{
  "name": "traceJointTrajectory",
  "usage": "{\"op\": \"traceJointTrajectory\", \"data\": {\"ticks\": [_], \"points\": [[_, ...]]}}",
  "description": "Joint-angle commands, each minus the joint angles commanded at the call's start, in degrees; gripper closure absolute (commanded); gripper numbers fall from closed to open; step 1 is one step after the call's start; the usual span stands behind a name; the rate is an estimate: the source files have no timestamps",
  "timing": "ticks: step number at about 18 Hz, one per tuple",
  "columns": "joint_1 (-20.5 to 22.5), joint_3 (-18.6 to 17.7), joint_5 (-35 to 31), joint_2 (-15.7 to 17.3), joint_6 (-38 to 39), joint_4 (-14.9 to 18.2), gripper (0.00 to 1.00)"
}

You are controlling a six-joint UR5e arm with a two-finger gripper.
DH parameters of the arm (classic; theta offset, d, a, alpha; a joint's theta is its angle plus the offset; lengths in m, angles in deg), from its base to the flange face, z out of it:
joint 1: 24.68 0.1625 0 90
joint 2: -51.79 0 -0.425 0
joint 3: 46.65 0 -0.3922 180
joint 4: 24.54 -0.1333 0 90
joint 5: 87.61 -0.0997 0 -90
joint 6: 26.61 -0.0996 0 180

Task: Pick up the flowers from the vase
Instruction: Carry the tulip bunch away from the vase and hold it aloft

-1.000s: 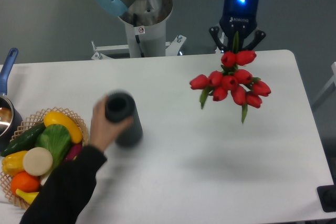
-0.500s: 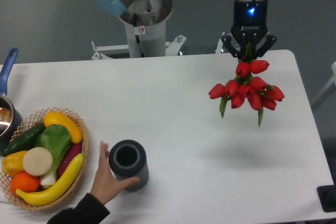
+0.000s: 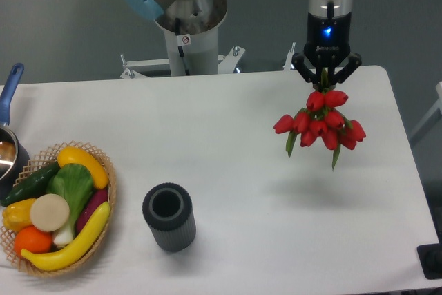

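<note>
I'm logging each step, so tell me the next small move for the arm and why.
Probably just hold steady, or lift slightly. The gripper is shut on the flowers, which hang above the table, well clear of the empty vase, so the pick looks done.

One high fixed camera overlooks the table [image 3: 228, 122].

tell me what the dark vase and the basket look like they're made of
The dark grey ribbed cylinder vase looks like matte plastic or rubber: fine even ribbing, no shine. The tan woven basket looks like wicker, with an open weave visible at its rim.
</note>
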Motion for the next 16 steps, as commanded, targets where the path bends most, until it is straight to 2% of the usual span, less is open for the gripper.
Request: {"op": "traceJointTrajectory", "data": {"ticks": [5,11,14,16], "points": [[-0.8,0.6,-3.3,-1.0,-2.3,2.3,0.88],[-1.4,0.8,-5.7,-1.2,-3.0,2.6,0.88],[-1.4,0.9,-8.0,-1.4,-4.6,4.6,0.88],[-1.4,0.9,-8.0,-1.4,-4.8,4.7,0.89]]}}
